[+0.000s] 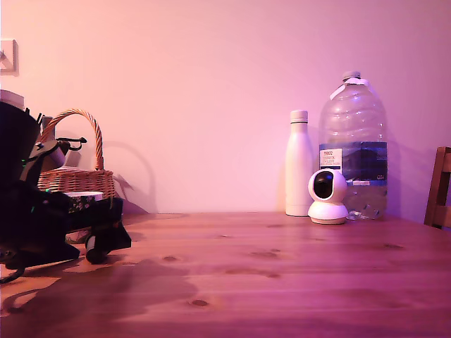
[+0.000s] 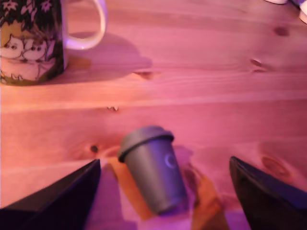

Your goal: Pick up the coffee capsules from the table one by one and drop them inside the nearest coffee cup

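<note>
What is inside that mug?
It cannot be told. The wrist view shows only the mug's printed side and handle; its opening is out of frame. One small lidded cup lies on the table, between the open gripper's fingers.

A wicker basket stands at the exterior view's left. By the wall, a white bottle, a big water jug and a small camera cluster; a chair shows at the right edge

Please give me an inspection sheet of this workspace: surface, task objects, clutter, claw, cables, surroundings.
Surface: wooden table, bare planks with dark knots.
Job's things: small grey lidded cup lying on its side; illustrated mug upright, apart from it.
Clutter: wicker basket, white bottle, big water jug, small white camera.
Claw: claw open, fingers either side of the lidded cup, not touching.
Cables: black cable below the arm, at the left edge.
Surroundings: plain wall; chair edge.
</note>
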